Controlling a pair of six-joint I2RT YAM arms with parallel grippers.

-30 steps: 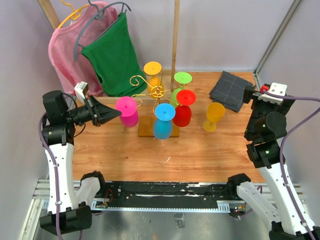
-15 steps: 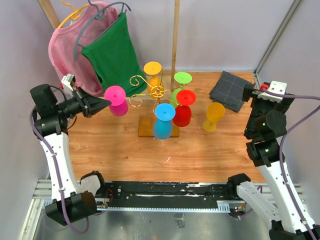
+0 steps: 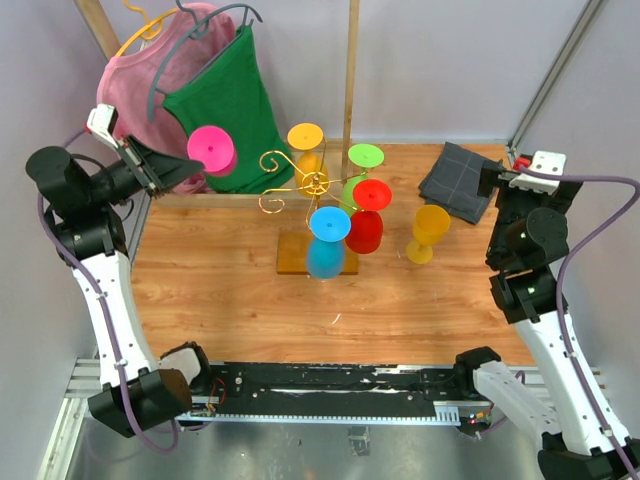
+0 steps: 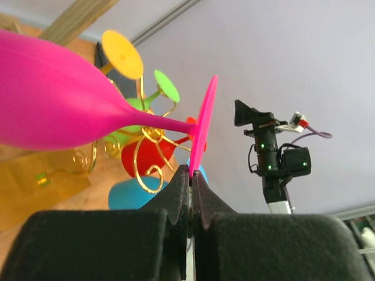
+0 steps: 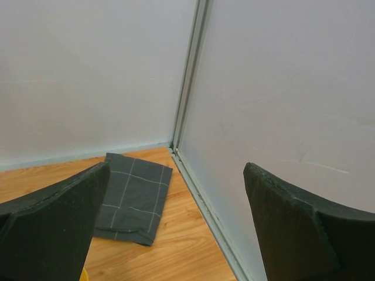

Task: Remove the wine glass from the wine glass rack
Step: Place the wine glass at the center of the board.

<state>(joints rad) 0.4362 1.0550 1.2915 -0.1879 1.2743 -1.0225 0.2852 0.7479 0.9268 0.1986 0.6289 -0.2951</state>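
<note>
A pink wine glass [image 3: 212, 150] hangs in the air left of the wine glass rack [image 3: 312, 182], clear of its gold scroll arms. My left gripper [image 3: 188, 163] is shut on the thin edge of the glass's foot. In the left wrist view the glass [image 4: 53, 105] lies sideways, bowl to the left, its foot rim pinched at my left gripper [image 4: 191, 175]. The rack [image 4: 146, 140] shows behind it. Yellow [image 3: 305, 137], green [image 3: 365, 155], red [image 3: 371, 195] and blue [image 3: 328, 225] glasses still hang on it. My right gripper [image 5: 176, 170] stands open and empty at the far right.
A wooden clothes frame holds a pink shirt and a green shirt [image 3: 225, 110] just behind the pink glass. An orange glass [image 3: 430, 232] stands on the table right of the rack. A grey checked cloth [image 3: 460, 180] lies in the back right corner, by the wall.
My left arm has drawn the pink glass away from the rack, up and to the left, toward the hanging shirts. The right arm has barely shifted.
</note>
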